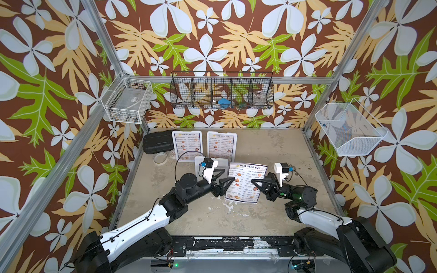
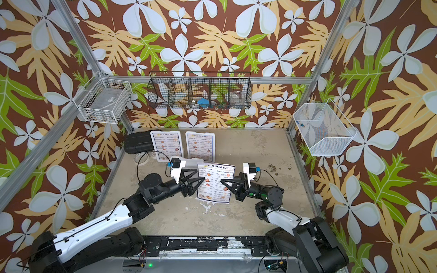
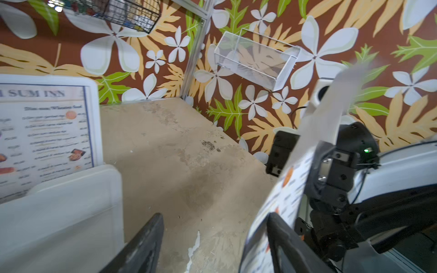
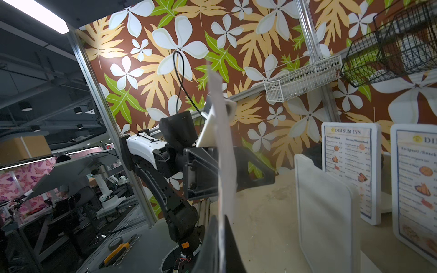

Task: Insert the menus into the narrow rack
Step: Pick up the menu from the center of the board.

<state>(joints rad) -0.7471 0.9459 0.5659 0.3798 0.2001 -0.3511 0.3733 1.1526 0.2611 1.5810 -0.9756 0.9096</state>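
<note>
Seen from above, with twelve o'clock at the back wall: near ten o'clock on the worn beige tabletop [image 1: 272, 146] lies a flat black plastic case [image 1: 157, 141]. Just to its right stands the rack [image 1: 199, 162], a row of upright white plastic panels with rounded corners. Two menus [image 1: 187, 145], thin glossy white sheets headed "DIM SUM INN" with a dark blue border, stand in its rear slots and face six o'clock. The front panels are bare. Just before them hangs the left gripper [image 1: 228, 176], black with triangular fingers. Its jaws are spread wide and straddle the left edge of the third menu [image 1: 246, 186] without pinching it. That sheet stands upright at the table's centre, long axis vertical, heading on top, print facing six o'clock. Whether its lower edge touches the table cannot be told. The right gripper [image 1: 253, 182] is clamped on the sheet's right edge, one finger before it and one behind. From the sheet, the rack's seemingly free front slot lies near eleven o'clock, closer to the left arm. The right arm would likely have to carry the sheet back and leftward, and the open left gripper and its white wrist camera [image 1: 209, 165] stand in that path.
</note>
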